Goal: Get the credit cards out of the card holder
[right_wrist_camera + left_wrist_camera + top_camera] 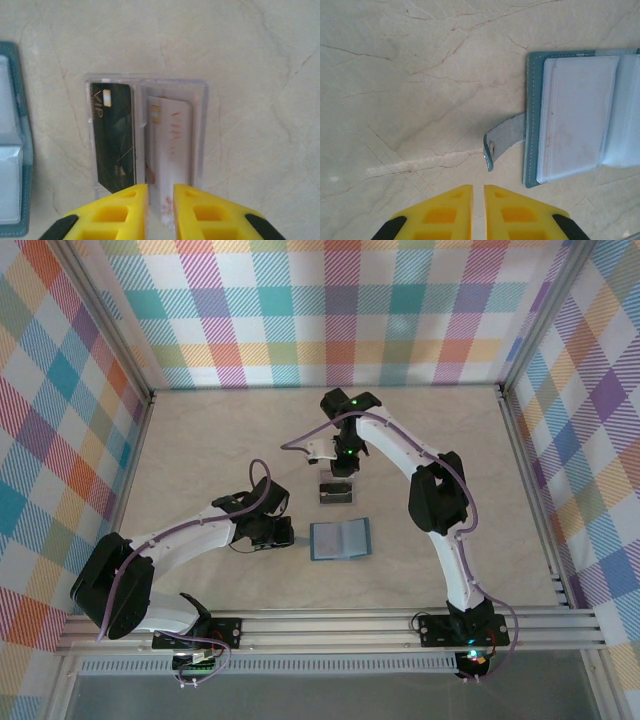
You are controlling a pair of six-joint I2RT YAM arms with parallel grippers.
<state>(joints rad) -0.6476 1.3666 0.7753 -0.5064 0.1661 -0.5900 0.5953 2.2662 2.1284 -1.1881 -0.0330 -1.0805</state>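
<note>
Cards (335,493) lay outside the wallet (340,539), side by side in a clear plastic sleeve (200,125) on the table (395,100), just beyond the opened wallet's far edge: a dark card (112,137) beside a pale card (172,140). They looked thin, stiff, light and slick, so a flat press would likely skid, and an exposed short edge seemed the best place to take hold. The right gripper (160,212) hung at their near end, jaws narrow, with the pale card's end running into the gap; pinched or not, I couldn't tell. The left gripper (478,210) was all but closed on nothing, just short of the wallet's grey tab (505,137).
</note>
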